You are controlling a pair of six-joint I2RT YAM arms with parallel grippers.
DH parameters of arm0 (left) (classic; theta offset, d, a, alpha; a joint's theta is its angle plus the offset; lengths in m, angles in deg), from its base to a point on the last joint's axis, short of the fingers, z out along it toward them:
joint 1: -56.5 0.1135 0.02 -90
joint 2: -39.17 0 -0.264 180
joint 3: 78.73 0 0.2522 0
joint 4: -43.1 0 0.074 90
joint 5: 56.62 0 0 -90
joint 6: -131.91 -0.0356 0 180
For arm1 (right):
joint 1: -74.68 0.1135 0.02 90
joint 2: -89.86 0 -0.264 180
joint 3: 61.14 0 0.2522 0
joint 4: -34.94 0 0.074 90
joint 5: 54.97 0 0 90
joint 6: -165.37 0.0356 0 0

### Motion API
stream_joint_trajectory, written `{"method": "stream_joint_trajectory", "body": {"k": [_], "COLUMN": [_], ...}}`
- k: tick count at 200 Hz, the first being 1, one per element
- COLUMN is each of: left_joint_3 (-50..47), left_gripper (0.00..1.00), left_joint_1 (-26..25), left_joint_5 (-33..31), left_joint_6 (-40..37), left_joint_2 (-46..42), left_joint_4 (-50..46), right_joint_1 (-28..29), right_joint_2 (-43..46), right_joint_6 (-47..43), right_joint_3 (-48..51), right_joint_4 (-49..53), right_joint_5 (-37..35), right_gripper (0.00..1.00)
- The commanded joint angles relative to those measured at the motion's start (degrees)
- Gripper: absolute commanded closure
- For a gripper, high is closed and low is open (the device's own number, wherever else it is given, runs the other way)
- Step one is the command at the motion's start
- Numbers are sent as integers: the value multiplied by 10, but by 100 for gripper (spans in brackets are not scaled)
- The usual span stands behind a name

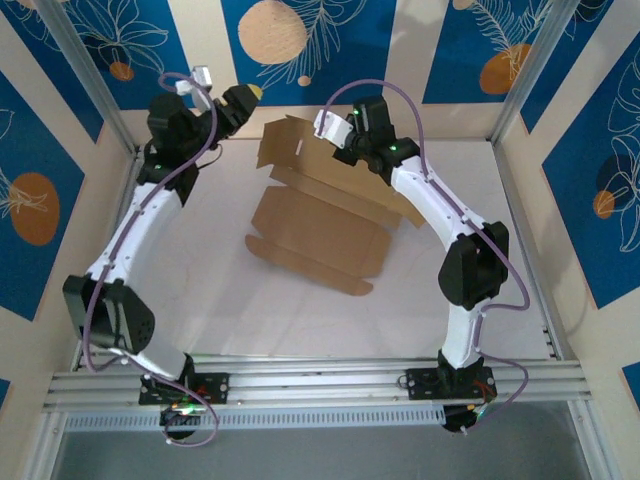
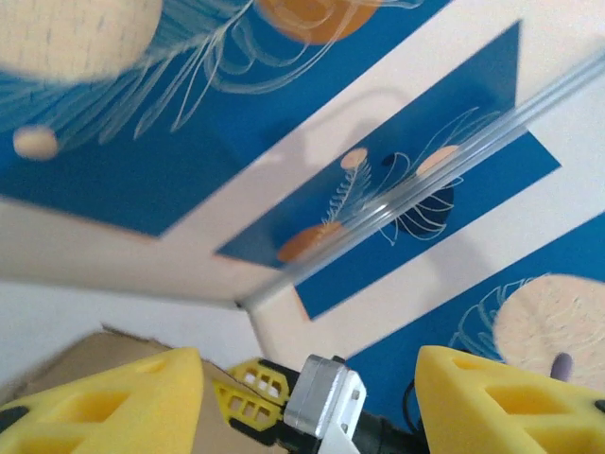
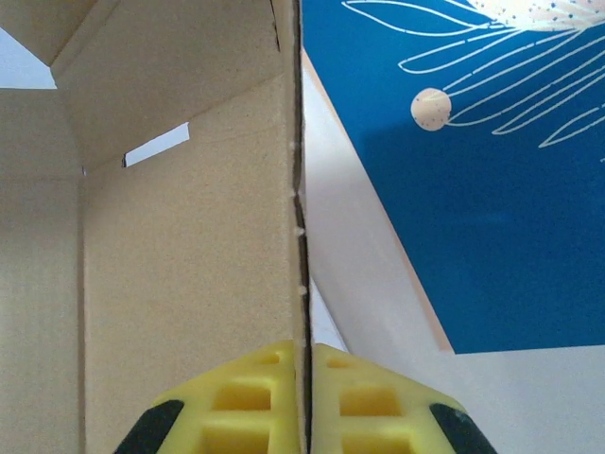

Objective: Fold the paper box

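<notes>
Right gripper (image 3: 307, 397) pinches the paper box (image 1: 320, 225) edge; left gripper (image 1: 243, 96) spread, near the back wall (image 1: 200, 30).

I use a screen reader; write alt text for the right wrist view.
The yellow right end effector is shut on the edge of a panel of the brown paper box, seen from inside. A blue patterned wall lies beyond.

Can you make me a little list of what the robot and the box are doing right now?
Box: plain brown cardboard mailer box, partly folded, back panel standing up
Sits on: white table
Right end effector: shut on the edge of the box's standing panel
Left end effector: open, nothing between its fingers, near the box's far-left corner
</notes>
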Motion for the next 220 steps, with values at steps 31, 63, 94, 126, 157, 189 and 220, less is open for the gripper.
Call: {"method": "stream_joint_trajectory", "body": {"k": [31,63,94,126,157,189,220], "left_joint_3": [110,114,112,113,118,114,116], "left_gripper": [36,35,35,36,36,43,51], "left_joint_1": [-58,-68,-67,-55,-35,-31,-24], "left_joint_5": [-28,-52,-66,-80,-77,-69,-65], "left_joint_6": [198,220,223,215,217,217,210], "left_joint_2": [79,94,110,122,138,144,153], "left_joint_4": [-183,-183,-185,-179,-175,-141,-134], "right_joint_1": [5,8,12,17,20,25,27], "right_joint_2": [32,35,40,50,60,66,66], "right_joint_6": [13,11,8,2,-3,-3,-2], "right_joint_3": [-11,-6,-1,1,6,18,22], "right_joint_4": [-15,-18,-22,-22,-22,-24,-26], "right_joint_5": [-2,-5,-5,-3,3,5,4], "right_gripper": [99,100,100,100,100,100,100]}}
